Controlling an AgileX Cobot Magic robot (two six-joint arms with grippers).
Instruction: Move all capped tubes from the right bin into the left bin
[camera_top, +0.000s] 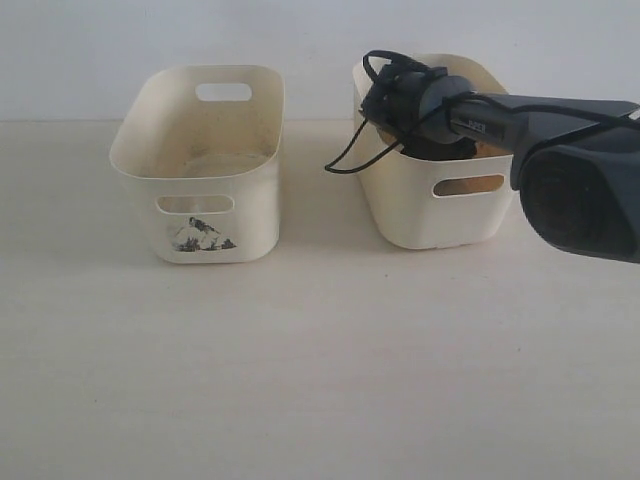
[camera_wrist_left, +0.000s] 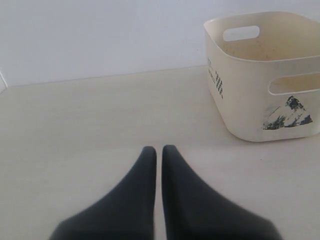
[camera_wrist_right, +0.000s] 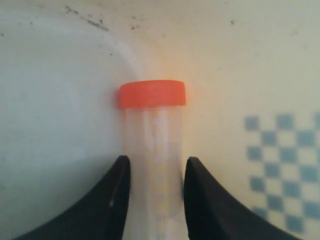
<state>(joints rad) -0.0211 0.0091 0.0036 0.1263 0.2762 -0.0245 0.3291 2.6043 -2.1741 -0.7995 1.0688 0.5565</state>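
Observation:
In the right wrist view a clear capped tube (camera_wrist_right: 152, 135) with an orange-red cap (camera_wrist_right: 152, 94) lies on the cream floor of the right bin (camera_wrist_right: 60, 100). My right gripper (camera_wrist_right: 154, 162) is shut on it, one black finger pressed to each side of its body. In the exterior view the right arm (camera_top: 560, 120) reaches down into the right bin (camera_top: 420, 215), and its fingers and the tube are hidden by the wall. The left bin (camera_top: 250, 215), with its black-grey smudge, stands to the left and looks empty. My left gripper (camera_wrist_left: 159, 149) is shut on nothing, well up over the table near the left bin (camera_wrist_left: 250, 95).
A blue-grey checked mark (camera_wrist_right: 280, 165) shows on the bin surface beside the tube. An orange tint shows through the right bin's front slot (camera_top: 470, 185). A black cable (camera_top: 345, 160) loops off the right wrist between the bins. The pale table (camera_top: 300, 380) spreads in front.

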